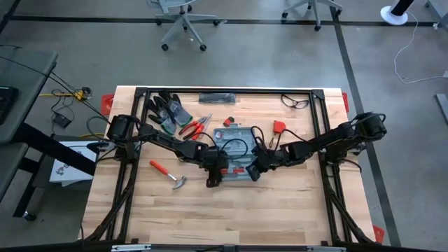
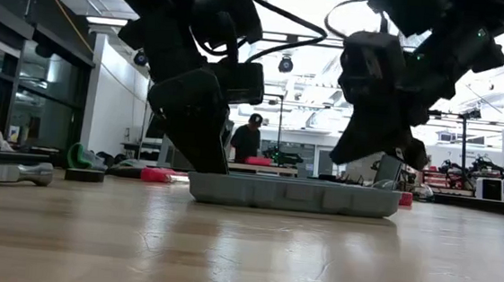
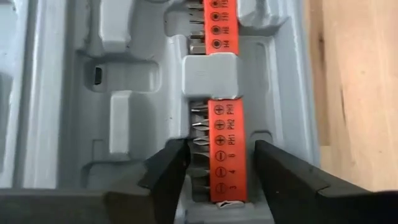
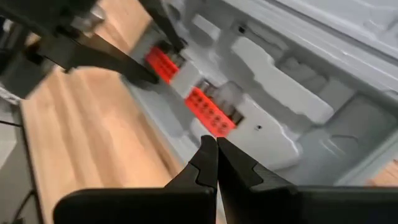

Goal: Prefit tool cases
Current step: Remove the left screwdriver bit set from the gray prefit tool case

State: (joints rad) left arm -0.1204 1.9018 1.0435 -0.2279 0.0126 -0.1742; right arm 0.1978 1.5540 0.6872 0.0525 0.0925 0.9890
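Centrally on the table [image 1: 140, 217] the open tool case [image 1: 234, 150] is laid flat. Its near edge is straddled by the left gripper [image 3: 214, 180], whose jaws are parted around an orange bit holder [image 3: 225, 149] seated in its recess; no contact can be confirmed. The right gripper [image 4: 216, 163] is held fully closed and empty just above the case's edge

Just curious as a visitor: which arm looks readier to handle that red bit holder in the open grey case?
Probably the left: the left gripper straddles the red plastic bit holder, open; the right gripper is shut.
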